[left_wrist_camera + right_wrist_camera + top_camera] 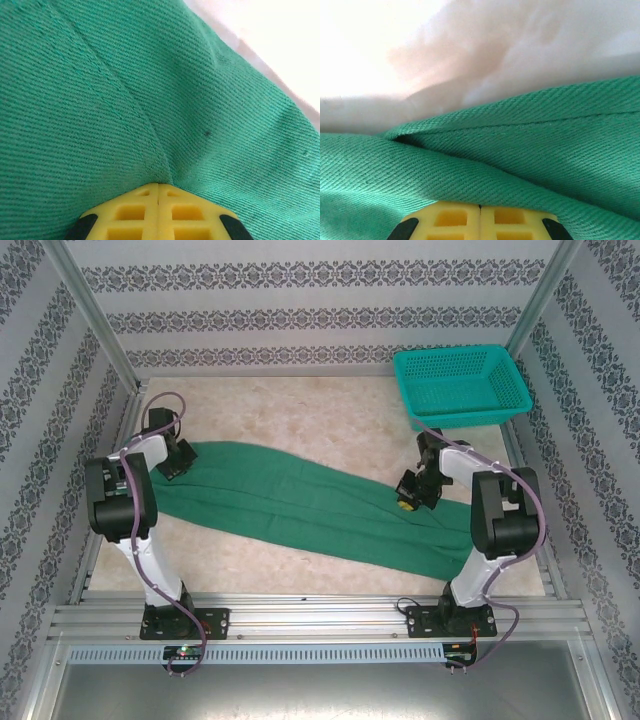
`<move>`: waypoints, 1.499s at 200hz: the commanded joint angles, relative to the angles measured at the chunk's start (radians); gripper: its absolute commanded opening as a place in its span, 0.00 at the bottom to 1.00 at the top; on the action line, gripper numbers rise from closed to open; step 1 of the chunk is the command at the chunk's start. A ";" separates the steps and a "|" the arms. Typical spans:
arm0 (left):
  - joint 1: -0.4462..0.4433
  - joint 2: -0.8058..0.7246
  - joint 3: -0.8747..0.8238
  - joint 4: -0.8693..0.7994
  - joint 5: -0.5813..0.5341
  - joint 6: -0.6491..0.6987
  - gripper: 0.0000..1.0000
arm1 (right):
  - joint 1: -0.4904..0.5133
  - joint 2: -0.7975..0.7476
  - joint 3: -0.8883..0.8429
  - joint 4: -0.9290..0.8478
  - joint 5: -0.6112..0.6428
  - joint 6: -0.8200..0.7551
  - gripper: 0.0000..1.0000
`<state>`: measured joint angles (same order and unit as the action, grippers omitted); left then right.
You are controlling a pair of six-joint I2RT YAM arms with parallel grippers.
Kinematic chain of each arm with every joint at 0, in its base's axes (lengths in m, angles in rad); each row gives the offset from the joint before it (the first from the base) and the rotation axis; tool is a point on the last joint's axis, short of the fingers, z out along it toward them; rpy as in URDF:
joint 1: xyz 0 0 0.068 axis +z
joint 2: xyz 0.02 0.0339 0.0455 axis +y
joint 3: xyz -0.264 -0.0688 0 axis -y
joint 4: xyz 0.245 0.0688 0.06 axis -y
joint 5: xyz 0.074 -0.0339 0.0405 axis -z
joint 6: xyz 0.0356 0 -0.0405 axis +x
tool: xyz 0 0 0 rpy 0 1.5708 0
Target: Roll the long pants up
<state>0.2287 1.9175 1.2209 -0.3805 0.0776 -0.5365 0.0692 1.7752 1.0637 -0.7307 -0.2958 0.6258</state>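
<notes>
Long pants (300, 505) flat, long axis far-left to near-right; left pincer (158, 186), right pincer (480, 206) each pinched shut on them.

Here are the pants (300, 505), a big green pair, laid out long across the counter (300, 410) and not yet rolled at any point. They run on a slant, one end at the far left, the other down at the near right. The legs lie together as one broad band, with lengthwise creases and a seam line along it. The near edge curves gently. Up close on the left, the twill weave puckers into a sharp crease. On the right, the far edge is lifted into a soft fold.
</notes>
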 commanded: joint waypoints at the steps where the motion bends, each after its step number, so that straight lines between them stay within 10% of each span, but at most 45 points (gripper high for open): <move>1: 0.024 -0.012 -0.042 -0.024 -0.035 -0.023 0.00 | -0.005 0.055 0.074 -0.071 0.079 0.003 0.00; 148: -0.017 -0.184 -0.128 0.045 -0.040 -0.021 0.00 | -0.189 0.162 0.432 -0.127 0.224 -0.134 0.00; 172: -0.039 -0.260 -0.108 0.053 -0.040 0.015 0.21 | -0.108 0.001 0.352 -0.085 0.323 -0.159 0.00; 215: -0.073 -0.173 0.012 -0.061 0.155 0.073 0.31 | -0.080 -0.152 0.163 -0.100 0.081 -0.120 0.00; 300: -0.180 -0.044 -0.004 -0.025 0.202 0.054 0.36 | -0.013 -0.101 0.031 -0.114 -0.002 -0.099 0.00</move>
<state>0.0410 1.8641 1.2079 -0.3965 0.2573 -0.4820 0.0353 1.6196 1.0882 -0.8299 -0.2680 0.5125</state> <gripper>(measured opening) 0.357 0.064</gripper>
